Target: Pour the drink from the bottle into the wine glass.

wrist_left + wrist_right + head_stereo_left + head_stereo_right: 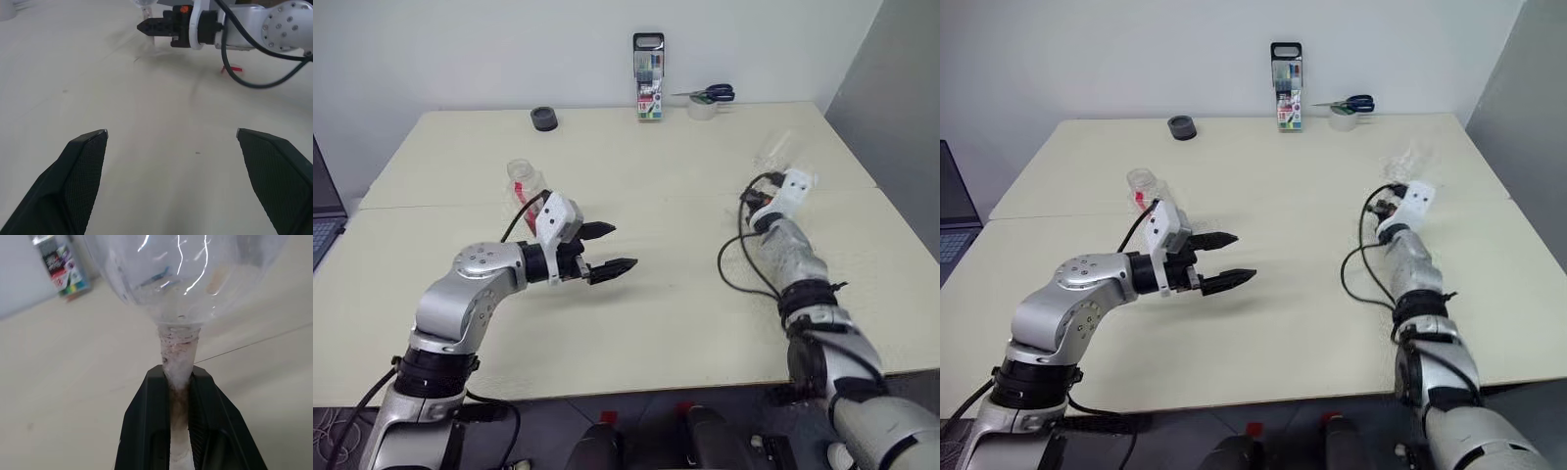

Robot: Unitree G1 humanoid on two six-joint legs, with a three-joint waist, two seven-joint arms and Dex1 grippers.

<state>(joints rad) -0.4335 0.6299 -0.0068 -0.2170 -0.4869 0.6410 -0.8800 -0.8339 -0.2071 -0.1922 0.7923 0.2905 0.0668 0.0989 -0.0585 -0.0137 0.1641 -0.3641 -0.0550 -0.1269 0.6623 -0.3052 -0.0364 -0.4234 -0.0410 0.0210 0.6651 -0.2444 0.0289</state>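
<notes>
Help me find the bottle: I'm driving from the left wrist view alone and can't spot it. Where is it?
Observer: The bottle stands just beyond the left wrist, to the left of the open left pincer.
Operator: Is the right pincer gripping anything?
Observer: Yes, the right pincer is shut on the stem of the wine glass.
Operator: Anything at the far edge?
Observer: A marker pack stands upright against the wall.

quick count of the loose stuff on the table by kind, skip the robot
bottle: 1
wine glass: 1, stem held in the right pincer
marker pack: 1
scissors: 1
tape rolls: 2, one black, one pale under the scissors
total: 6
</notes>
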